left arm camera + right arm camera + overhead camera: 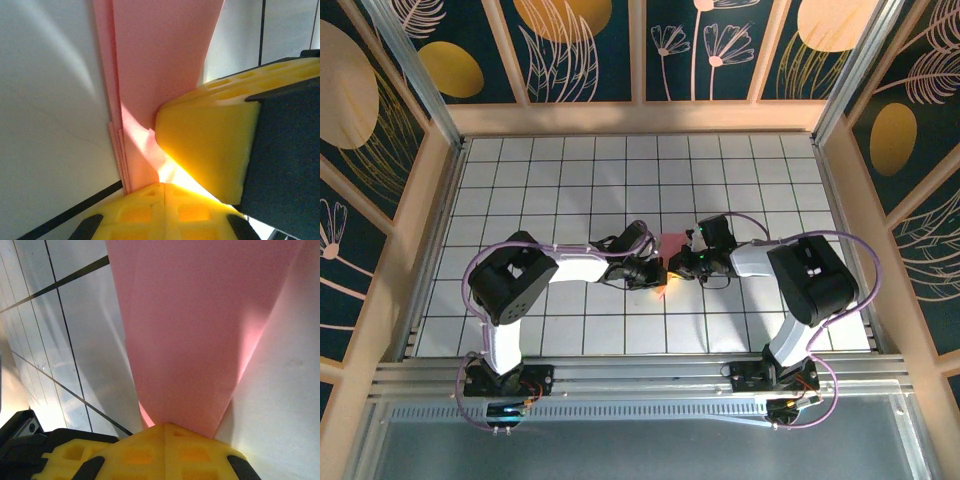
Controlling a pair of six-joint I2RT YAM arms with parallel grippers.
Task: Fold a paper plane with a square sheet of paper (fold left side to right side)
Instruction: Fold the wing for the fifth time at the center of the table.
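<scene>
— How did the left claw (165,189) stand?

— Shut; its two yellow fingers (145,200) met along one seam; the salmon-pink paper (160,60) began right at their tips and ran straight ahead of them; it lay in several layers, whose edges showed stepped on that claw's left.

— Had it hold of the paper?

— I could not tell; the paper's near end touched the tips, but whether a layer was nipped between them was hidden.

— And the right claw (165,427)?

— Shut likewise, finger against finger; the paper tapered down to its tips and widened ahead of them; a yellow glow fell on the white surface to that claw's right; whether it pinched the paper I could not tell either.

— How near were the two claws to each other?

— Close; seen from the left wrist, one yellow finger (210,145) of the right claw sat just beside the left claw's tips, on their right, its point over the paper.

— And from above?

— The claws met nose to nose over the white gridded table (570,170); the paper showed between them and a little beyond their tips.
</scene>
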